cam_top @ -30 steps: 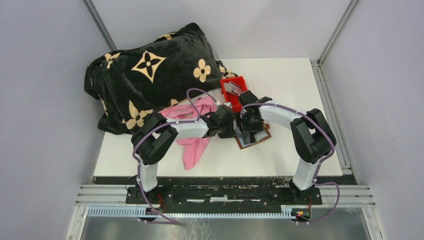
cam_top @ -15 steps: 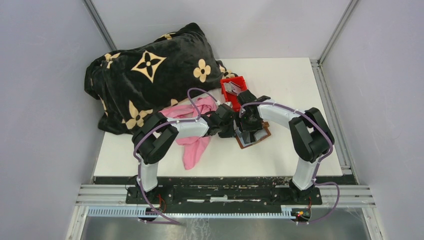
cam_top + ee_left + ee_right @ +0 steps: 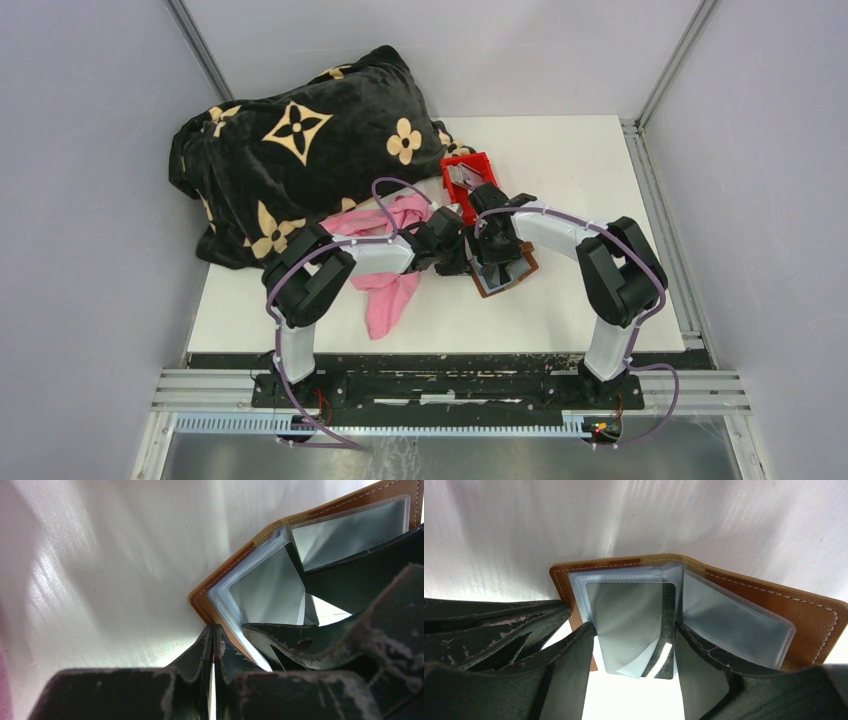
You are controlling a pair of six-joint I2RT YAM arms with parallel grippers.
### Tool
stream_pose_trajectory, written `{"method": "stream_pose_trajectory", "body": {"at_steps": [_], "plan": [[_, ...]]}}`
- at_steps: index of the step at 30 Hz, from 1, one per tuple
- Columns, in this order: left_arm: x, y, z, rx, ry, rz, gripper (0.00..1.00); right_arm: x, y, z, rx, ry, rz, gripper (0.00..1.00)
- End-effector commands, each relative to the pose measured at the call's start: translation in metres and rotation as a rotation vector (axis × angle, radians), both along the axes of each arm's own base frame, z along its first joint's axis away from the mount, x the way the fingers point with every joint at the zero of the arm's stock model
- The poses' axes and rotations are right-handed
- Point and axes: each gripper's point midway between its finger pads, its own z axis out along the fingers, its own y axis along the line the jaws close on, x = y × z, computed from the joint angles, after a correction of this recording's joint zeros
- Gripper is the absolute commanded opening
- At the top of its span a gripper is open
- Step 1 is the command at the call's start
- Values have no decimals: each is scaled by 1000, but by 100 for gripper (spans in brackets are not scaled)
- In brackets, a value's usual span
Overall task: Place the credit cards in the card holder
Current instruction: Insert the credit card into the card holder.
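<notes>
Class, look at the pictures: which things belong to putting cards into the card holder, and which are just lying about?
Job in hand: card holder; credit card, between the fingers of the right gripper; left gripper, at the holder's edge; red bin, apparently holding more cards.
Lying about: black patterned blanket; pink cloth.

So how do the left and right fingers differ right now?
The left fingers are pressed shut, while the right fingers stand wide apart. The left fingers sit at an outer corner of the holder. The right fingers flank a card partly slid into it, and whether they squeeze the card is unclear. Both pairs are black, scuffed and down at the holder.
</notes>
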Motion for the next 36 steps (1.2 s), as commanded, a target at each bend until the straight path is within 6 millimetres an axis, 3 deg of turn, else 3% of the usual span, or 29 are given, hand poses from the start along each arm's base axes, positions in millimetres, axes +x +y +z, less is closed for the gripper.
{"method": "stream_pose_trajectory", "body": {"at_steps": [1,10,18,28,36], "plan": [[-29,62,-69,260,137,41,6,9,30,7,75,-65,49,62],[-22,67,-65,248,129,64,6,7,39,13,84,-68,54,59],[-17,76,-57,234,109,99,12,14,38,26,64,-98,43,70],[-19,82,-51,225,98,118,18,21,39,46,74,-142,39,73],[-21,84,-45,209,91,128,21,18,35,45,63,-132,38,80]]}}
